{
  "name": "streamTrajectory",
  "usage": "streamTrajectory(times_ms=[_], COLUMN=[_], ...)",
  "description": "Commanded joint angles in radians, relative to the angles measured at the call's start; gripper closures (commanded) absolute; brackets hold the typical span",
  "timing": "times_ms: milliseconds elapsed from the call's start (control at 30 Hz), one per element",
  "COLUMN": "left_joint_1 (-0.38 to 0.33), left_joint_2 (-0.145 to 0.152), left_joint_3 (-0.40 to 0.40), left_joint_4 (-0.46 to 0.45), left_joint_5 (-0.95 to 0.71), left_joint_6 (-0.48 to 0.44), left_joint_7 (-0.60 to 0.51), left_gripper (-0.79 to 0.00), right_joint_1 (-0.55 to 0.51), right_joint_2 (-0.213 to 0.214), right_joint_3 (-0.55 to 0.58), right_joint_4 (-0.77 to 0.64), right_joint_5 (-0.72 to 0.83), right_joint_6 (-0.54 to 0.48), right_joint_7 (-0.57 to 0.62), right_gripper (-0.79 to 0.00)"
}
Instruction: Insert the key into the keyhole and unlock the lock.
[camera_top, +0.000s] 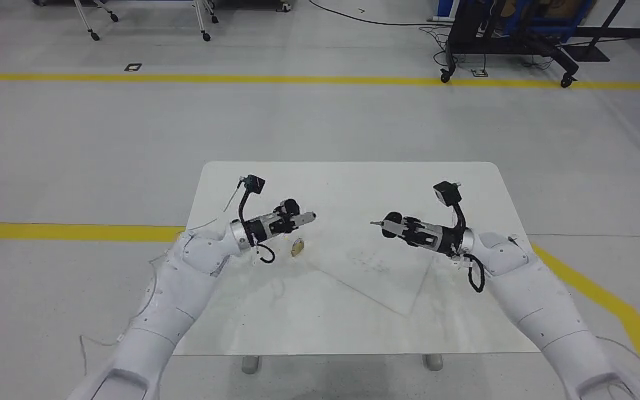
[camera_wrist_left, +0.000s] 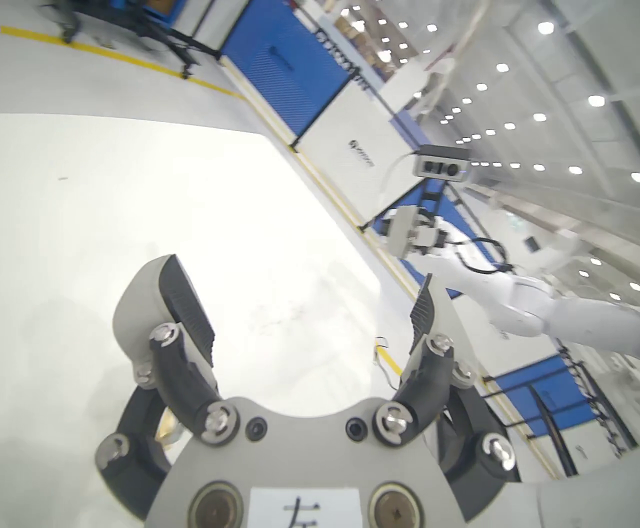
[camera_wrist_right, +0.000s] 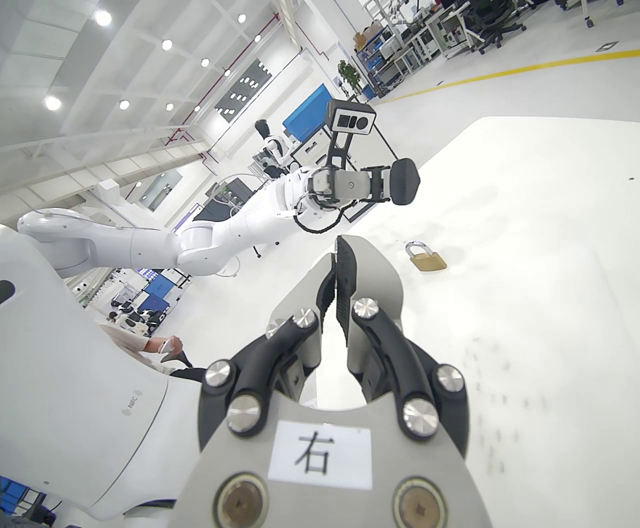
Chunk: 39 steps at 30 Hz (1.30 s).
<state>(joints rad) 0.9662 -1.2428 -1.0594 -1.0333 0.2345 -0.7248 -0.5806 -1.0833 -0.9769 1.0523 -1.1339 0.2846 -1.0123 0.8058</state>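
Lock (camera_top: 297, 247): one padlock with a brass body and a silver shackle, lying flat on the table (camera_top: 400, 190), left of the middle and well in from every edge.
Lock's neighbours: it lies just on the near side of the left gripper (camera_top: 305, 216) and touches neither gripper. The right gripper (camera_top: 378, 224) is farther off, to its right.
Key: it looks to be in the right gripper, a thin silver piece sticking out past the fingertips.
Left gripper: its fingers are spread wide with bare table showing between the ribbed pads (camera_wrist_left: 187, 305). It is held above the table, pointing right toward the other arm.
Right gripper: its two pads (camera_wrist_right: 345, 280) are pressed together. Something thin, likely the key, is pinched between them. It hangs above the middle of the table, pointing left, so the two grippers face each other with a gap between.
Count: one lock, one key, two grippers, one table.
Table: white, rounded corners, with faint scuff marks near the middle.
Beyond the table: a pale floor with yellow lines (camera_top: 300, 77), and a dark wheeled frame (camera_top: 510, 45) at the far right.
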Motion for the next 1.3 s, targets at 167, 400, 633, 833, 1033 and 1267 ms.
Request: streamTrajectory(times_ms=[167, 400, 633, 833, 1033, 1267], left_joint_1=[0.127, 0.214, 0.219, 0.173, 0.138, 0.112], left_joint_2=[0.045, 0.073, 0.073, 0.061, 0.047, 0.039], left_joint_3=[-0.056, -0.066, -0.050, 0.008, 0.056, 0.081], left_joint_4=[-0.221, -0.348, -0.364, -0.318, -0.284, -0.264], left_joint_5=[0.433, 0.627, 0.671, 0.726, 0.753, 0.770], left_joint_6=[0.130, 0.114, 0.189, 0.251, 0.287, 0.302], left_joint_7=[0.087, 0.017, -0.003, -0.016, -0.009, -0.005], left_gripper=[-0.785, -0.785, -0.646, -0.603, -0.471, 0.000], right_joint_1=[-0.014, -0.014, -0.014, -0.014, -0.014, -0.014], right_joint_2=[-0.004, -0.006, -0.006, -0.006, -0.006, -0.006], right_joint_3=[0.028, 0.031, 0.031, 0.031, 0.031, 0.031], right_joint_4=[-0.008, -0.002, -0.002, -0.002, -0.002, -0.002], right_joint_5=[0.000, 0.004, 0.004, 0.004, 0.004, 0.004], right_joint_6=[0.000, 0.000, 0.000, 0.000, 0.000, 0.000], right_joint_7=[0.002, 0.002, 0.002, 0.002, 0.002, 0.002], right_gripper=[0.000, 0.000, 0.000, 0.000, 0.000, 0.000])
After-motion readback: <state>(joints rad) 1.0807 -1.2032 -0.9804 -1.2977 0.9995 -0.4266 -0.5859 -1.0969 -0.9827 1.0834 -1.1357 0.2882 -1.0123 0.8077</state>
